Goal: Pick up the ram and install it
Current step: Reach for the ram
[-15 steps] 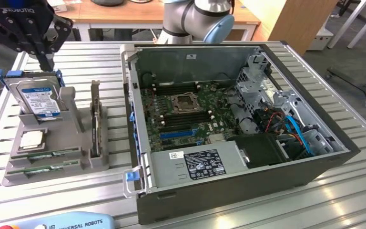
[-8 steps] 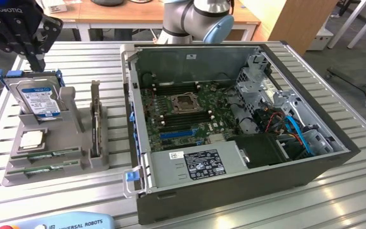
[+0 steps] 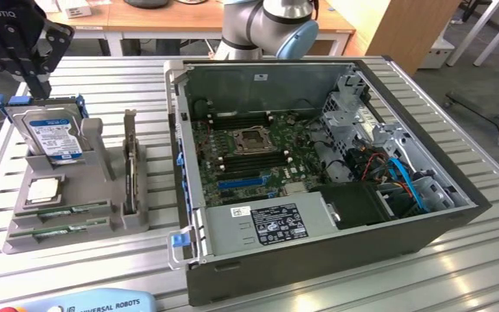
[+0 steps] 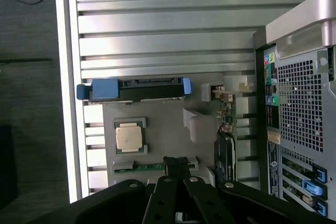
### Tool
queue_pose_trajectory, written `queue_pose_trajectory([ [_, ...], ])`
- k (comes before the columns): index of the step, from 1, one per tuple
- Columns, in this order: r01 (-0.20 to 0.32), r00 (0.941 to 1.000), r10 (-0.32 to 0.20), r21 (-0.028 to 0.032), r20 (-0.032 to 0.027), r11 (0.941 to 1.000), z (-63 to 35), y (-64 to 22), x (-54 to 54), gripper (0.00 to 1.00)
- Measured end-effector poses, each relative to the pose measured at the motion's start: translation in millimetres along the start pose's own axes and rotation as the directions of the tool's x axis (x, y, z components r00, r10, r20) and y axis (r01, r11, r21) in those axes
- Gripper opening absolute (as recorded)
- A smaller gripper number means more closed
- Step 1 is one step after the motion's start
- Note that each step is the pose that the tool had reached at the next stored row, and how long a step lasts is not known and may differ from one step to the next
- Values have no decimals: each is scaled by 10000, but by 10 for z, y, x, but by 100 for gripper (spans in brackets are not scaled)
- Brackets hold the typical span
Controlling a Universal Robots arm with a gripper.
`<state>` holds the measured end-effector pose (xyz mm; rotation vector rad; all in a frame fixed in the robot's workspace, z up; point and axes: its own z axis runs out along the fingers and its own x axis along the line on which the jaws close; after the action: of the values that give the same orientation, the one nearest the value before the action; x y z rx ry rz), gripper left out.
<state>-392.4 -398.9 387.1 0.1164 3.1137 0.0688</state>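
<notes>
Two green ram sticks lie flat in the front slots of the grey parts holder (image 3: 24, 244): one ram (image 3: 65, 210) and a second ram (image 3: 59, 229) just in front of it. In the wrist view a strip of ram (image 4: 147, 167) shows beside the fingertips. My gripper (image 3: 38, 84) hangs high over the holder, in front of the hard drive, well above the sticks. Seen from the wrist, the gripper (image 4: 176, 162) is shut with nothing held. The open computer case (image 3: 457, 214) stands at the exterior view's right, its motherboard (image 3: 232, 175) showing empty black memory slots (image 3: 232, 121).
The holder also carries an upright hard drive (image 3: 54, 133) in a blue caddy, a square silver processor (image 3: 43, 190) and a tall dark expansion card (image 3: 130, 166). The slatted metal table (image 3: 128, 78) ends close at the exterior view's left. A pendant (image 3: 93, 303) lies at the front edge.
</notes>
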Motion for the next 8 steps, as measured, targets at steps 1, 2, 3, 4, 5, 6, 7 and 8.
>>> queue_pose_trajectory([
  [1, 1, 10000, -1, 0, 1, 10000, 0, 0, 1, 10],
  [2, 1, 10000, -1, 0, 1, 10000, 0, 0, 1, 10],
  [3, 0, 10000, 0, 0, 0, 10000, 0, 0, 2, 10],
  [4, -2, 10000, 2, 0, 0, 10000, 0, 0, 3, 10],
  [5, -1, 10000, 1, 0, 0, 10000, 0, 0, 3, 10],
  [6, -1, 10000, 1, 0, 0, 10000, 0, 0, 3, 10],
  [7, -1, 10000, 1, 0, 0, 10000, 0, 0, 3, 10],
  [8, -1, 10000, 1, 0, 0, 10000, 0, 0, 3, 10],
])
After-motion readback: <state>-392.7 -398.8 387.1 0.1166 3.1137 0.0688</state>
